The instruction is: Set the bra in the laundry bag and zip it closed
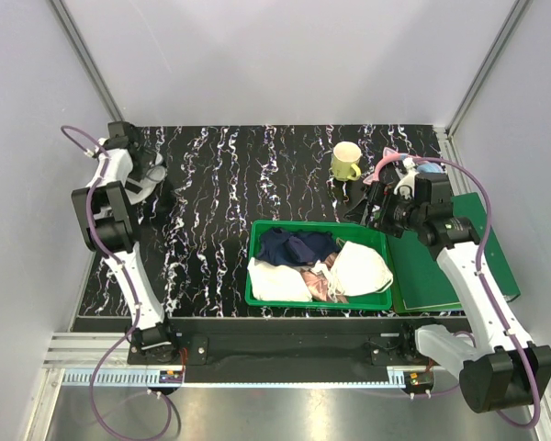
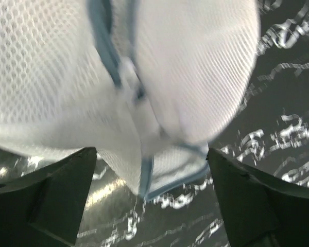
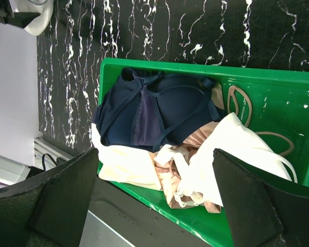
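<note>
Green bin point(image 1: 317, 302), near table edge: the bra point(image 1: 363, 268) is kept at its 3 o'clock side beside a navy garment point(image 1: 294, 246), with the right gripper point(image 3: 154, 175) spread empty above. Bare marble table point(image 1: 220, 184) is left open toward 10 o'clock. There the laundry bag point(image 1: 149, 176) is found before the left gripper point(image 2: 152, 154), jaws spread wide.

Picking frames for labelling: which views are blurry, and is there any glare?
Left wrist view: the laundry bag is blurred, too close to focus. Right wrist view: sharp on the green bin and clothes. Top view: crisp, with glare on the metal ledge.
</note>
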You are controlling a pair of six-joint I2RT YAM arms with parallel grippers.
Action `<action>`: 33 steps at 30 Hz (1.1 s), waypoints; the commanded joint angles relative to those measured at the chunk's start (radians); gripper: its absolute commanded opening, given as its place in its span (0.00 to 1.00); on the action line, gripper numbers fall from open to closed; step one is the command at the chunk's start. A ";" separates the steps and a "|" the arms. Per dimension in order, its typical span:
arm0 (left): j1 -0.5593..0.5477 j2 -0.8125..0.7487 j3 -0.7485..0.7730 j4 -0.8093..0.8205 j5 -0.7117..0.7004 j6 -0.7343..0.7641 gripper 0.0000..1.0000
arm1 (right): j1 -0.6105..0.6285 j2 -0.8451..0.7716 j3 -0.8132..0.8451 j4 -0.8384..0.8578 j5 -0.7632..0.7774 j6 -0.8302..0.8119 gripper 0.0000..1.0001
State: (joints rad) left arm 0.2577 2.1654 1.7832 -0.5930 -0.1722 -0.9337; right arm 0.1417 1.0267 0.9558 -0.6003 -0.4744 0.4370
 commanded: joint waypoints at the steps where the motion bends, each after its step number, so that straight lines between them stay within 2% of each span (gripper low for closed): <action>1: 0.031 0.083 0.088 0.022 0.094 -0.027 0.81 | 0.024 0.039 0.043 0.036 -0.035 -0.020 1.00; 2: 0.040 0.092 0.097 0.022 0.117 -0.028 0.54 | 0.030 0.047 0.046 0.037 -0.032 -0.018 1.00; 4: 0.045 0.087 0.091 0.024 0.151 -0.024 0.34 | 0.055 0.067 0.055 0.037 -0.020 -0.021 1.00; 5: 0.041 0.077 0.079 0.022 0.157 -0.013 0.16 | 0.065 0.073 0.057 0.037 -0.007 -0.021 1.00; 7: 0.040 0.051 0.055 0.022 0.166 0.009 0.00 | 0.108 0.094 0.066 0.054 0.034 -0.012 1.00; 10: 0.031 -0.044 -0.030 0.019 0.191 0.038 0.00 | 0.189 0.154 0.095 0.092 0.074 0.008 1.00; 14: -0.006 -0.255 -0.287 0.030 0.189 0.070 0.00 | 0.324 0.283 0.181 0.151 0.118 0.009 1.00; 15: -0.014 -0.347 -0.341 0.039 0.191 0.076 0.00 | 0.347 0.318 0.240 0.163 0.125 0.003 1.00; 16: -0.023 -0.402 -0.460 0.054 0.200 0.079 0.00 | 0.376 0.398 0.276 0.166 0.134 -0.015 1.00; 18: -0.038 -0.532 -0.566 0.088 0.229 0.099 0.00 | 0.449 0.487 0.396 0.175 0.145 -0.035 1.00; 22: -0.054 -0.700 -0.799 0.105 0.353 0.130 0.00 | 0.542 0.759 0.631 0.174 0.116 -0.116 1.00; 24: -0.064 -0.757 -0.849 0.099 0.373 0.166 0.00 | 0.587 0.838 0.761 0.174 0.091 -0.136 1.00; 27: -0.063 -0.857 -0.930 0.085 0.385 0.208 0.09 | 0.624 1.011 0.914 0.166 0.023 -0.176 1.00; 31: -0.057 -0.941 -0.985 0.052 0.376 0.239 0.27 | 0.668 1.133 1.032 0.163 -0.007 -0.225 0.96; 33: -0.051 -0.952 -1.007 0.039 0.396 0.256 0.30 | 0.699 1.184 1.077 0.165 -0.007 -0.260 0.96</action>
State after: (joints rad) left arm 0.1963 1.2667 0.8062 -0.5491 0.1722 -0.7364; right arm 0.7963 2.1475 1.9308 -0.4423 -0.4366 0.2672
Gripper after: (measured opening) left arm 0.266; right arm 0.963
